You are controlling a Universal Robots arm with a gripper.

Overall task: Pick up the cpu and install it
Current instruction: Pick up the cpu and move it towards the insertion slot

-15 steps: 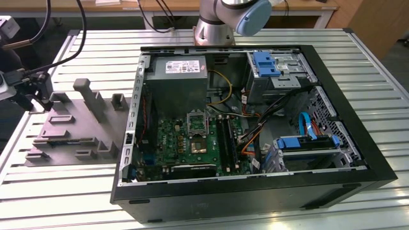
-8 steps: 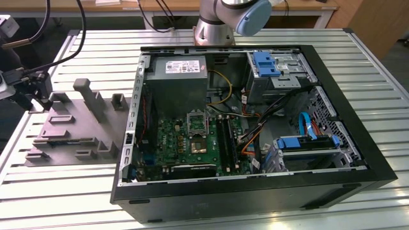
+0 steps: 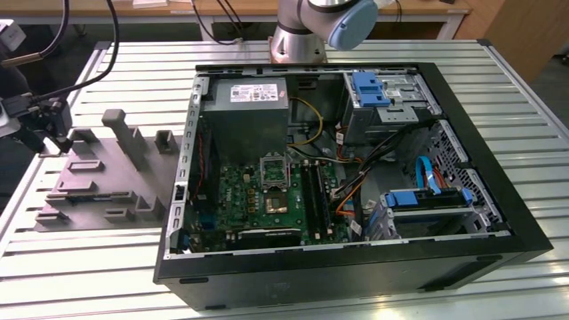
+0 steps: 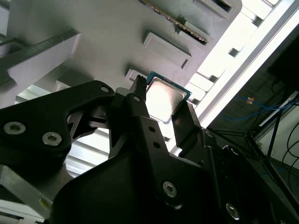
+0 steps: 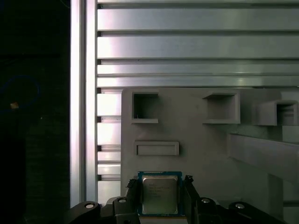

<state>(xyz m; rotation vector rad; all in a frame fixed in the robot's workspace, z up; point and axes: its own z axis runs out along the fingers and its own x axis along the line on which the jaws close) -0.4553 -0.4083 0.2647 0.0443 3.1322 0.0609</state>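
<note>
The cpu (image 5: pixel 160 195) is a small square chip with a pale metal top and a thin green rim. It sits between the two black fingers of my gripper (image 5: pixel 160 186), which press against its opposite edges, just over the grey holder block (image 5: pixel 196 135). In the second wrist view the cpu (image 4: pixel 163 95) shines brightly between the fingertips of the gripper (image 4: pixel 164 100). In the exterior view the gripper (image 3: pixel 55 137) is at the far left corner of the grey holder block (image 3: pixel 106 180), well away from the open computer case. The silver socket (image 3: pixel 274 170) lies on the green board (image 3: pixel 266 200) inside the case.
The black computer case (image 3: pixel 356 267) lies open on the slatted metal table (image 3: pixel 89 267), with a power supply (image 3: pixel 249 113), blue drive brackets (image 3: pixel 369 90) and cables inside. Upright posts (image 3: pixel 124 133) rise from the holder block. The arm's base (image 3: pixel 298 40) stands behind the case.
</note>
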